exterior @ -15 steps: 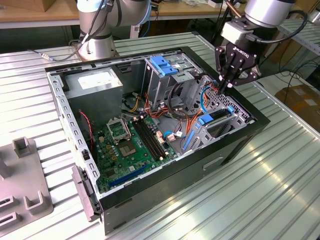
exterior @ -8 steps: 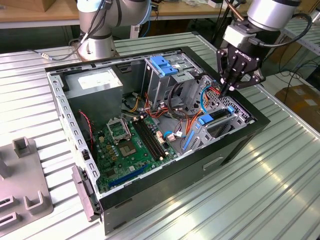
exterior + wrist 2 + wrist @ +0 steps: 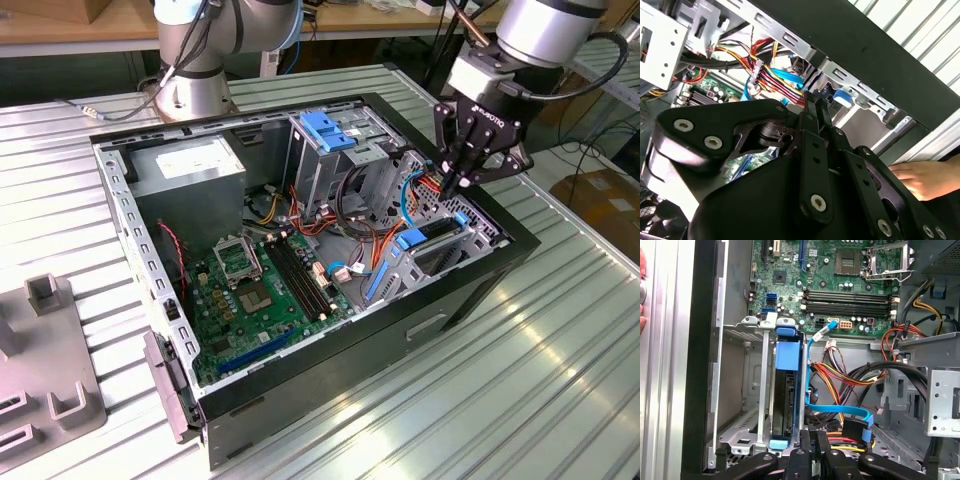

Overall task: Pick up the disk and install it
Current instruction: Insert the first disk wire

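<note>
Blue-framed disk in cage, gripper overlapping its end

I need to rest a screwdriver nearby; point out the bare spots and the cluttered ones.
Bare ribbed table on the exterior view's right of the computer case, and in front of it. Crowded: cables beside the disk, under the tool. A hand rests beside the case.
</note>
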